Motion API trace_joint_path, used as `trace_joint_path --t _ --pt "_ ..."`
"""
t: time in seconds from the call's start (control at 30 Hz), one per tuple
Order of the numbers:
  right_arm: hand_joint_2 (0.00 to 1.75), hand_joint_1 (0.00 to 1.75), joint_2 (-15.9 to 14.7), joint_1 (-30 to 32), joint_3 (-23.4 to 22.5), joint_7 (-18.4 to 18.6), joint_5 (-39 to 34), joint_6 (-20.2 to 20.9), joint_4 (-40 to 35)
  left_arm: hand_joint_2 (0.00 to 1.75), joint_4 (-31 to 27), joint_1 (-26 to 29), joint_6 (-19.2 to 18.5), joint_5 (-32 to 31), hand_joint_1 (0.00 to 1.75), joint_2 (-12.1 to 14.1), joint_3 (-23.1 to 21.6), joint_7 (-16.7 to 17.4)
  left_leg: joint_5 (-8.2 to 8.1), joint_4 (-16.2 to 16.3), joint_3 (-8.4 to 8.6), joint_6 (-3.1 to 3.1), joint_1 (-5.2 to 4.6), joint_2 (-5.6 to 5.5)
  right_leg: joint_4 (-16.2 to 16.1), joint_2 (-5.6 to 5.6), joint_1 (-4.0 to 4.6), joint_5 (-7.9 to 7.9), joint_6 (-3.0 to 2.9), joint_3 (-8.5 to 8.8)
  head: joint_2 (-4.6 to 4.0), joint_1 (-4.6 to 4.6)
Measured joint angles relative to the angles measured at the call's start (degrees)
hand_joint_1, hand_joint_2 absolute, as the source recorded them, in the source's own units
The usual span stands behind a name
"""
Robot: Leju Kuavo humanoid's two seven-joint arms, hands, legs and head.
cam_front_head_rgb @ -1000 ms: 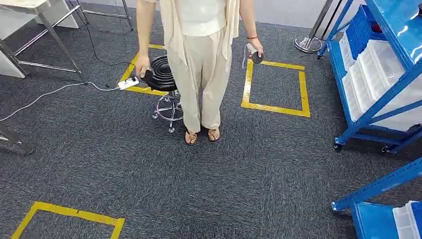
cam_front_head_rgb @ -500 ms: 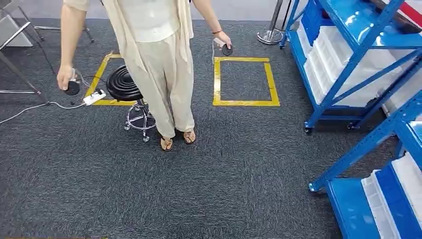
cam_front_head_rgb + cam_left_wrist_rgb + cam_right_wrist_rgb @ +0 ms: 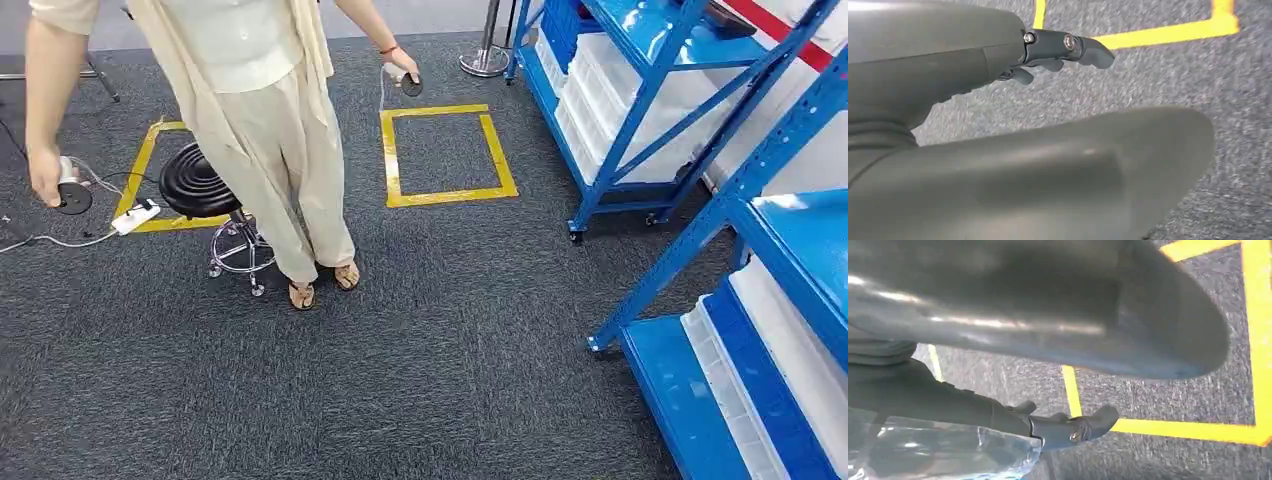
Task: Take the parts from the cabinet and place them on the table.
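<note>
Left hand [image 3: 1013,55] empty, fingers loosely apart above carpet. Right hand [image 3: 998,415] against clear plastic [image 3: 948,452], grip unclear. Parts presumably in cabinet [image 3: 655,40] bins [image 3: 585,105], well apart, right fingers likely nearer.

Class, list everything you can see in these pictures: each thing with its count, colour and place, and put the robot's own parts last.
Carpet: one, dark grey, covers the floor.
Tape squares: two in the head view, yellow, on the carpet near the person.
Stool: one, black seat on a chrome base, beside the person.
Power strip: one, white, on the carpet by the stool.
Shelf racks: two, blue, on the right, holding white and blue bins.
Post base: one, silver, far end.
Person: one, cream clothes, a dark round controller in each hand.
Left hand: one, dark grey, above the carpet.
Right hand: one, dark grey, above yellow tape, clear plastic beside it.
</note>
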Motion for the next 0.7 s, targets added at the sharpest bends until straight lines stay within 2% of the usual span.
trace_joint_path --t 0.03,0.07,0.13,0.17,0.2,0.23,0.27,0.3,0.33,0.37,0.4,0.43,0.47,0.5,0.53,0.57,0.6,0.63,0.67,0.7 --pt "0.0 0.0 -0.68 -0.15 -0.61 -0.58 -0.54 0.26 -0.11 0.0 -0.02 0.09 -0.11 -0.11 0.0 0.26 0.2 -0.31 -0.5 0.08 0.34 -0.7 -0.2 0.49 -0.37 0.49 0.82 0.47 -0.39 0.05 0.0 -0.24" --pt "0.0 0.0 -0.88 -0.06 -1.16 -1.09 -0.79 0.43 -0.11 0.0 -0.11 0.02 -0.24 -0.24 0.0 0.59 0.31 -0.39 -0.75 0.06 0.63 -1.05 -0.15 1.03 -0.31 1.29 0.88 0.4 -0.94 -0.08 0.0 -0.35" --pt "0.0 0.0 -1.75 0.09 -2.19 -1.86 -1.38 0.81 -0.11 0.0 -0.17 -0.15 -0.48 -0.33 0.0 0.81 0.33 -0.77 -0.97 -0.15 1.2 -1.65 0.2 2.34 -0.33 2.55 1.16 0.45 -1.63 -0.12 0.0 -0.39" --pt "0.0 0.0 -2.17 0.2 -2.85 -2.34 -1.92 1.24 -0.11 0.0 -0.22 -0.17 -0.94 -0.31 0.0 1.05 0.35 -0.94 -1.46 0.47 1.08 -2.21 0.81 1.18 -0.59 3.33 -0.51 0.8 -2.3 0.64 0.0 -0.39" --pt "0.0 0.0 -2.27 0.3 -3.37 -3.07 -2.53 2.52 -0.11 0.0 -0.22 -0.16 -1.76 -0.13 0.0 1.27 0.39 -1.24 -3.05 2.28 0.46 -2.32 0.81 -1.81 -0.57 3.77 -0.13 0.99 -2.81 0.62 0.0 -0.61" --pt "0.0 0.0 -2.67 0.29 -3.98 -3.69 -2.97 4.51 -0.11 0.0 -0.22 -0.06 -2.65 -0.16 0.0 1.36 0.44 -1.55 -5.6 5.91 -1.12 -2.22 0.87 -3.7 -0.55 4.2 0.08 1.05 -3.59 0.57 0.0 -0.68" --pt "0.0 0.0 -2.82 0.28 -4.4 -4.53 -2.97 7.27 -0.11 0.0 -0.22 0.13 -3.66 -0.13 0.0 1.62 0.53 -1.88 -8.1 10.7 -3.33 -2.21 0.84 -4.65 -0.55 4.98 0.33 1.08 -3.78 0.5 0.0 -0.66" --pt "0.0 0.0 -3.06 0.33 -4.64 -5.55 -2.97 11.32 -0.11 0.0 -0.22 0.32 -5.49 -0.13 0.0 1.86 0.61 -2.52 -9.76 15.27 -5.62 -2.25 0.86 -4.99 -0.54 5.95 0.58 1.07 -3.8 0.48 0.0 -0.7" --pt "0.0 0.0 -3.28 0.45 -4.81 -6.38 -3.04 15.51 -0.11 0.0 -0.22 0.39 -7.31 -0.07 0.0 2.19 0.68 -3.11 -10.14 17.55 -6.94 -2.2 0.85 -5.07 -0.51 6.73 0.77 1.07 -3.8 0.5 0.0 -0.66" --pt "0.0 0.0 -3.65 0.57 -5.08 -6.88 -3.12 19.11 -0.11 0.0 -0.22 0.41 -8.9 -0.07 0.0 2.41 0.68 -3.59 -9.09 17.38 -7.22 -2.07 0.87 -5.09 -0.5 7.59 0.82 1.06 -3.79 0.62 0.0 -0.68" --pt "0.0 0.0 -3.76 0.68 -5.23 -7.19 -3.03 20.99 -0.11 0.0 -0.22 0.39 -9.58 -0.07 0.0 2.54 0.68 -3.83 -6.95 14.96 -6.37 -1.98 0.89 -5.11 -0.45 8.37 0.83 1.05 -3.77 0.73 0.0 -0.68" --pt "0.0 0.0 -3.76 0.8 -5.25 -7.43 -2.51 22.95 -0.09 0.0 -0.22 0.39 -10.21 -0.31 0.0 2.74 0.66 -4.05 -4.0 10.47 -4.42 -1.89 0.96 -5.27 -0.41 9.2 0.79 1.04 -3.76 0.89 0.0 -0.72" --pt "0.0 0.0 -3.83 0.96 -5.18 -7.43 -1.41 25.25 -0.09 0.0 -0.24 0.39 -10.76 -0.81 0.0 3.04 0.63 -4.2 -1.55 5.93 -2.39 -1.86 1.13 -6.0 -0.38 9.92 0.76 1.03 -3.74 1.01 0.0 -0.77" --pt "0.0 0.0 -4.2 1.1 -4.92 -6.64 0.45 28.29 -0.09 0.0 -0.22 0.39 -11.43 -1.38 0.0 3.28 0.57 -4.29 -0.48 1.91 -0.78 -1.83 1.59 -9.75 -0.29 10.69 0.82 0.98 -3.52 0.75 0.0 -0.83" --pt "0.0 0.0 -4.55 0.99 -4.4 -5.76 1.93 29.97 -0.07 0.0 -0.24 0.32 -11.76 -1.47 0.0 3.65 0.53 -4.28 -0.53 1.58 -0.82 -1.82 1.26 -9.61 -0.02 11.16 1.39 0.9 -3.15 0.42 0.0 -0.85" --pt "0.0 0.0 -4.9 1.06 -3.67 -4.77 3.51 31.52 -0.07 0.0 -0.24 0.38 -12.07 -1.6 0.0 3.78 0.5 -4.26 -0.39 1.57 -1.05 -1.62 1.21 -8.68 -0.02 11.51 1.32 1.06 -2.87 0.08 0.0 -0.77" --pt "0.0 0.0 -5.6 1.27 -2.62 -3.68 5.3 33.1 -0.07 0.0 -0.24 0.39 -12.26 -1.6 0.0 4.0 0.5 -4.2 -0.39 1.6 -0.95 -1.43 0.8 -8.33 -0.19 11.95 1.23 1.18 -2.53 -0.64 0.0 -0.79" --pt "0.0 0.0 -5.82 1.56 -2.1 -3.27 5.84 34.16 0.0 0.0 -0.26 0.3 -12.41 -1.6 0.0 4.11 0.5 -3.98 -0.38 1.6 -0.93 -0.98 0.51 -7.85 -0.4 12.46 0.98 1.33 -2.03 -0.76 0.0 -0.85" --pt "0.0 0.0 -6.28 1.87 -1.62 -3.25 6.23 35.52 0.09 0.0 -0.28 0.21 -12.83 -1.6 0.0 4.27 0.5 -3.8 0.0 1.12 -0.88 -0.32 0.67 -7.15 -0.31 12.84 1.11 1.34 -1.55 -0.97 0.0 -0.81" --pt "0.0 0.0 -6.73 2.05 -0.99 -3.6 6.34 37.49 0.17 0.0 -0.31 -0.01 -13.18 -1.6 0.0 4.44 0.5 -3.5 0.45 0.77 -0.85 0.35 0.76 -6.35 0.95 10.59 0.96 0.81 -1.59 -1.0 0.0 -0.83"
